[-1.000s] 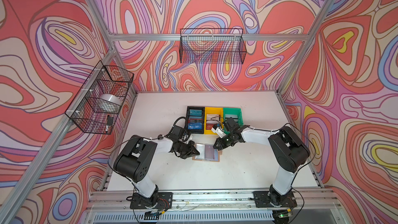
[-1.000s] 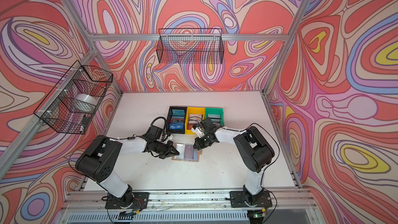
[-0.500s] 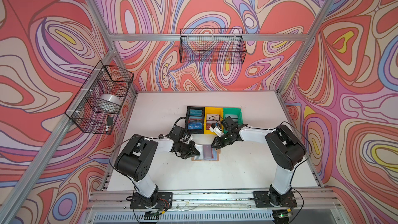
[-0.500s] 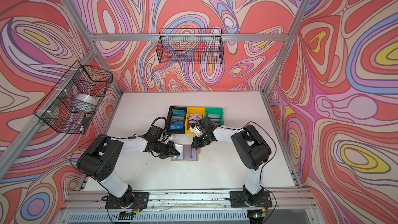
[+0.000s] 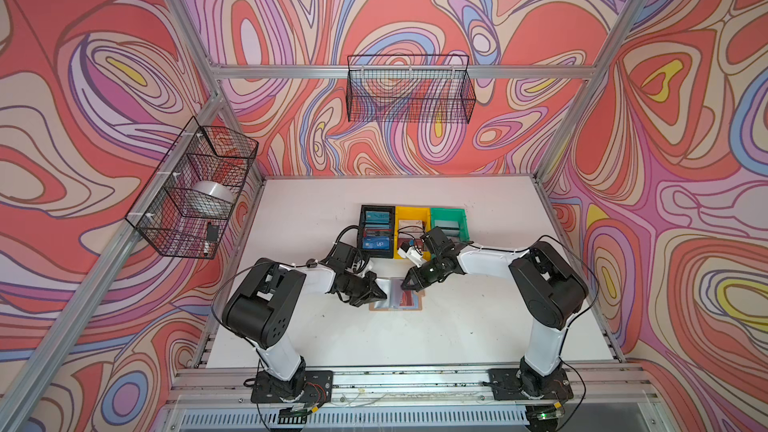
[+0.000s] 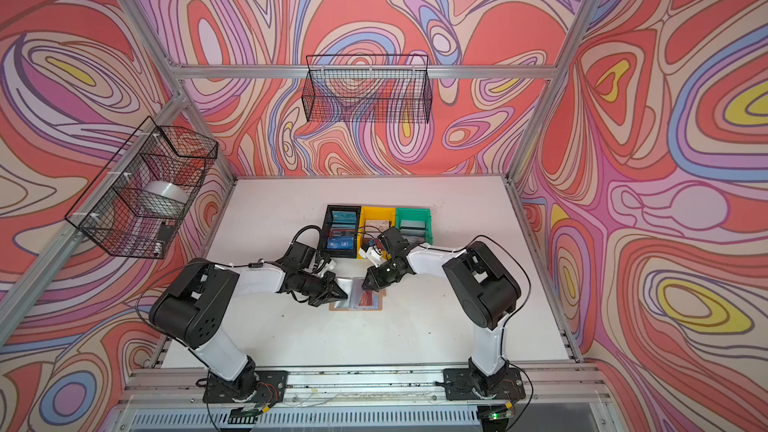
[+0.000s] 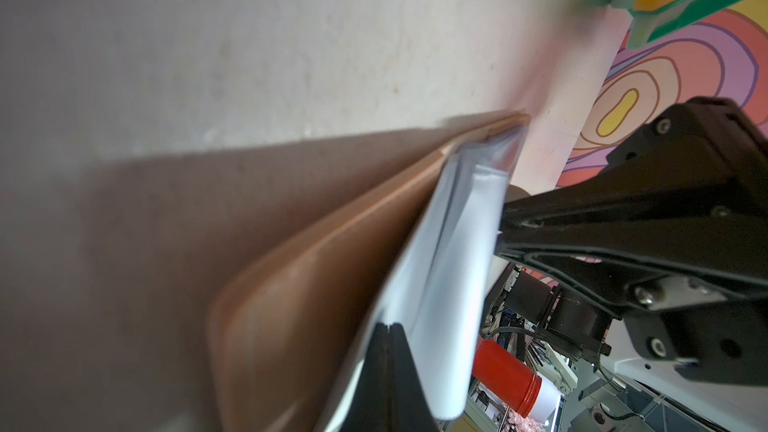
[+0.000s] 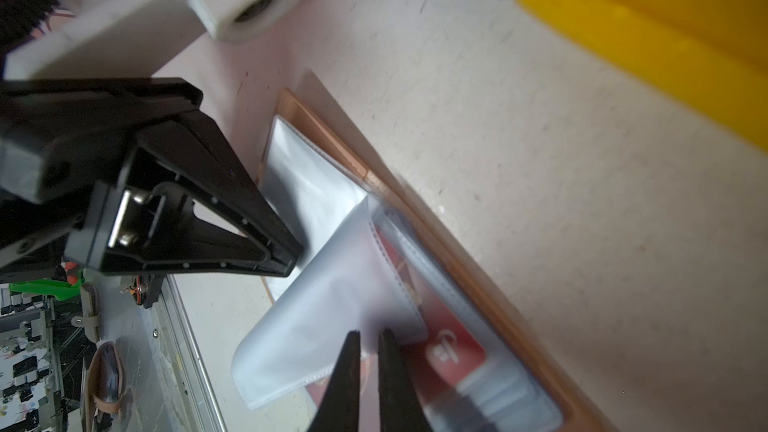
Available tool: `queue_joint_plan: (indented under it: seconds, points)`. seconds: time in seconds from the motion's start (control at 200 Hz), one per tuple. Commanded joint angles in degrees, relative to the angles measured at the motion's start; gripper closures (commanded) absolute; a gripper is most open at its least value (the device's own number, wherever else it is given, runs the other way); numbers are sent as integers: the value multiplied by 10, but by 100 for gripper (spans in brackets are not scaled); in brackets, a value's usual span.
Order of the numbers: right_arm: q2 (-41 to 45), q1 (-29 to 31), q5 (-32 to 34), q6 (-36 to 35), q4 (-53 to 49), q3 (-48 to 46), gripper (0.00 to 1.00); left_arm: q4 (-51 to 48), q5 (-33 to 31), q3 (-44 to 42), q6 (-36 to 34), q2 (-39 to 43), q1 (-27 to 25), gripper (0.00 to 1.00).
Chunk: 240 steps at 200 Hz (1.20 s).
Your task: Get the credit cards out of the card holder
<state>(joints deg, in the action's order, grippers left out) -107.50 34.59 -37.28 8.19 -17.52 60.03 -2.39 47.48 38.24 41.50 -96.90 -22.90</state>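
Observation:
The card holder lies open on the white table, tan cover down, in both top views. A dark red credit card sits in a clear sleeve on its right half. My left gripper is shut. Its tips rest against the lifted clear sleeve pages and hold them to the left; whether a page is pinched does not show. My right gripper hovers over the red card's sleeve edge, its jaws a narrow slit apart with nothing gripped.
Behind the holder stand three bins: black with a blue VIP card, yellow with a pale card, and green. Wire baskets hang on the left wall and back wall.
My right gripper has come a little left toward the red card's sleeve, and its jaws have parted slightly. The left gripper has stayed on the sleeve pages.

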Motion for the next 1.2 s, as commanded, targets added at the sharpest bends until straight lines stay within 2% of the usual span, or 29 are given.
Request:
queue_joint_plan:
  seconds: [0.0,0.235,0.796,1.197]
  points:
    - [-18,3,-18,-2,-3,12,87,-15,-20,-8,-13,0,-2,100]
    - [-49,16,-32,-8,-14,43,87,-44,-23,3,-27,31,-2,100]
    - [-71,29,-65,-24,-39,78,87,-54,-21,16,-40,5,-2,100]
    - [-105,39,-69,-27,-63,107,87,-180,-58,32,-82,103,26,100]
